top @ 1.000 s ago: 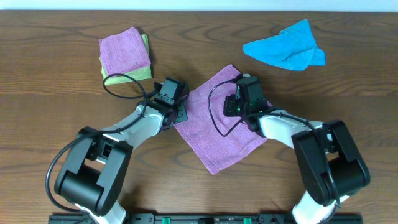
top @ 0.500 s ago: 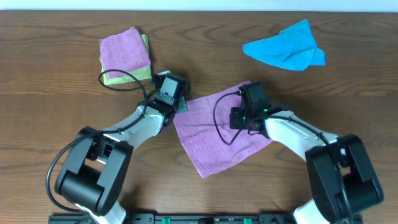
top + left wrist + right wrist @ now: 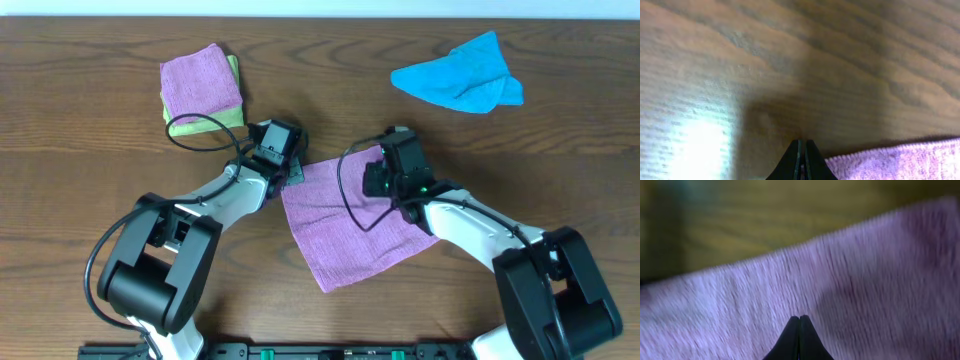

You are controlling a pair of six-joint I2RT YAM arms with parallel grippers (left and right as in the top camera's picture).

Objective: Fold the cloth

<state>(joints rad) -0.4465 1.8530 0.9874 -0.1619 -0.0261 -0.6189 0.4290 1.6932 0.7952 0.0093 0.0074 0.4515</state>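
- Left hand [image 3: 291, 171]: fingers pressed together with no gap in the left wrist view [image 3: 801, 161], pinching the upper-left corner of the purple cloth [image 3: 350, 225], whose edge [image 3: 900, 159] begins right at the fingertips.
- Right hand [image 3: 383, 176]: fingers likewise closed tip to tip [image 3: 799, 336], empty, above the purple cloth near its upper-right edge; the fabric [image 3: 865, 280] fills most of the right wrist view.
- Purple cloth: lies spread and unfolded at the centre of the bench [image 3: 90, 190], between the two arms. It is turned at an angle, one corner pointing toward the near edge.
- Folded pink cloth [image 3: 200, 82]: far left, stacked on a green cloth [image 3: 218, 121], well apart from the purple cloth.
- Blue cloth [image 3: 458, 78]: crumpled, far right, well apart from both hands.
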